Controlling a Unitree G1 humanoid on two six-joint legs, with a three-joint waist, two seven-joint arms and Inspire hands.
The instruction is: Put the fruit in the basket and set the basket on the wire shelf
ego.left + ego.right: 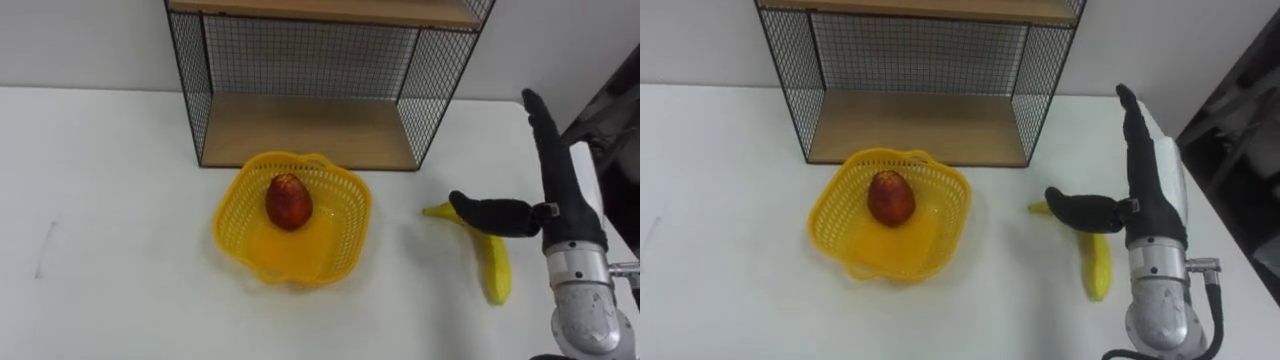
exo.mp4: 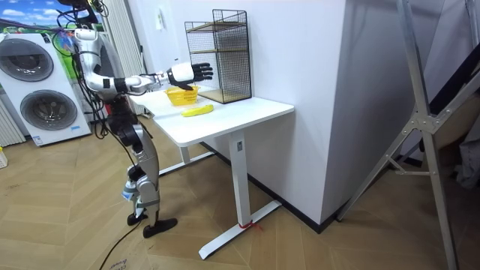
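On the white table (image 1: 100, 200), far edge: black wire shelf with wooden boards (image 1: 305, 125).
Basket: yellow plastic mesh basket (image 1: 345, 240) before it, holding red round fruit (image 1: 289, 201).
Banana: yellow banana (image 1: 496, 272), near the right edge.
Right hand (image 1: 565, 200): over the banana, fingers straight, thumb spread.

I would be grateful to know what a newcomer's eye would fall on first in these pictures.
The yellow basket stands mid-table with a red fruit inside, just in front of the wire shelf. To its right, the right hand hangs open above a banana lying on the table.
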